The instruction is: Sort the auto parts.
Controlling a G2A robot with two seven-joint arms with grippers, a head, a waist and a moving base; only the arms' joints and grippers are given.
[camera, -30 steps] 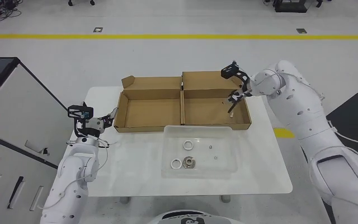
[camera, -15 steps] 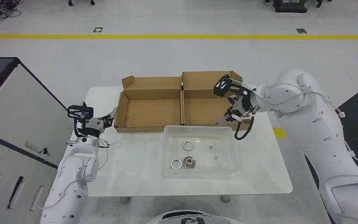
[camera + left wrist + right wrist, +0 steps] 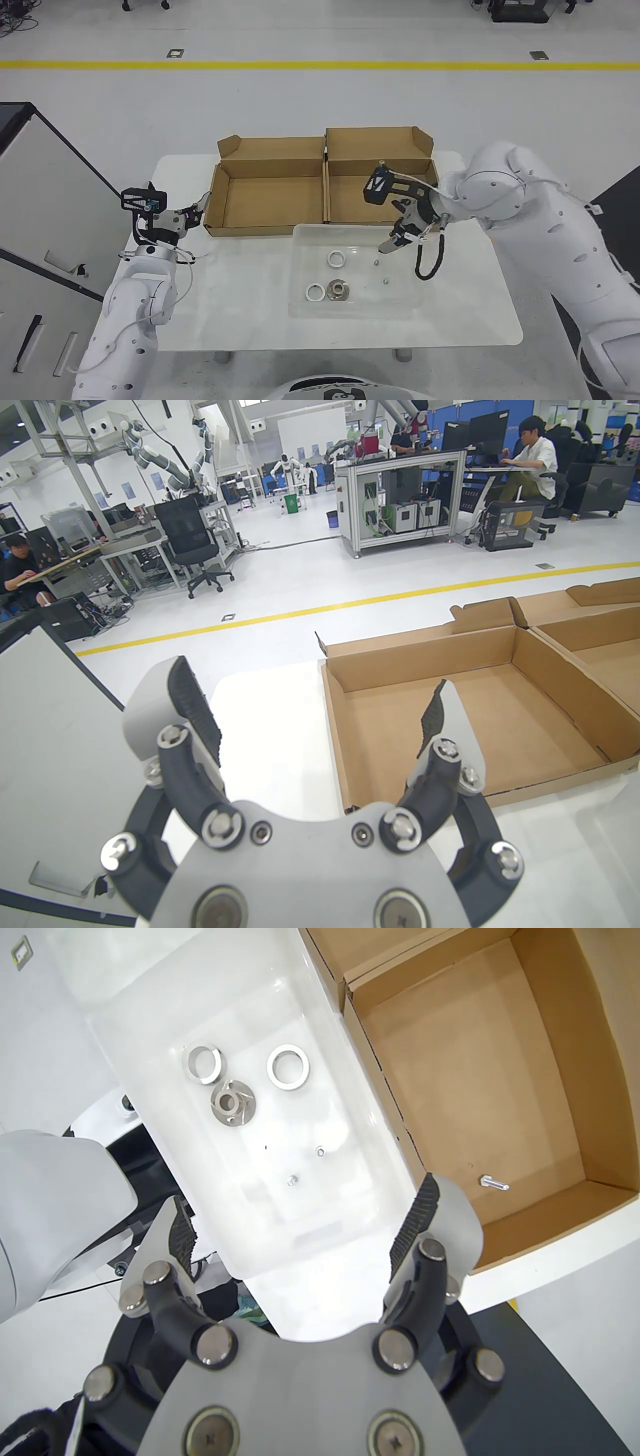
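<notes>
From above, the right pincer [image 3: 390,243] hangs open and empty over the clear plastic tray [image 3: 410,300]. Two silver metal rings [image 3: 336,259] and a flanged metal hub [image 3: 339,291] lie in the tray, to the pincer's left.

In the left wrist view, the left pincer [image 3: 310,680] is wide open and holds nothing, with a brown cardboard box [image 3: 450,720] just beyond it.

In the right wrist view, a silver bolt [image 3: 494,1183] lies in the other cardboard box [image 3: 475,1078], beside the spread, empty right pincer.

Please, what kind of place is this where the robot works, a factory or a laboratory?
Most likely a robotics laboratory in an industrial hall. The left wrist view shows other robot arms in the background, computer monitors, and a yellow line painted across the smooth floor.
</notes>
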